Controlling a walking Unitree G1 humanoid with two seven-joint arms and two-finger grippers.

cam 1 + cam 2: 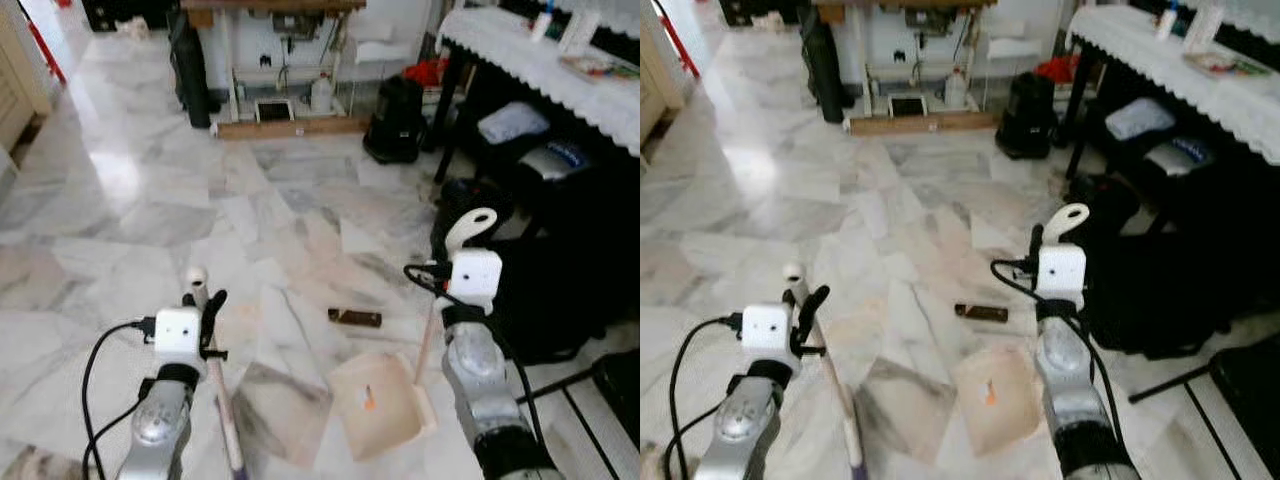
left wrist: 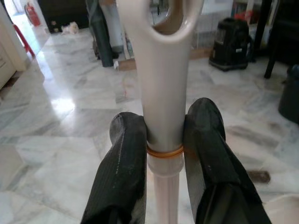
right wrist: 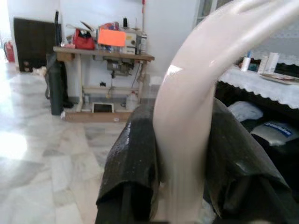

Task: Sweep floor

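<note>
Both silver arms raised forward, wrists bent upward, white wrist blocks trailing black cables. Left pincer (image 1: 208, 305) low at the robot's left, black fingers (image 2: 122, 177) pressed against either side of a pale broom handle (image 2: 163, 107). Right pincer (image 1: 1038, 240) higher, fingers (image 3: 135, 158) clamped on a curved cream dustpan handle (image 3: 187, 126).

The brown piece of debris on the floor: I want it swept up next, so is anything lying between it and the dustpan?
Nothing visible does. The brown debris lies on bare marble just beyond the dustpan, which already holds an orange scrap. The right tool holds the dustpan handle, the left tool the broom handle.
</note>
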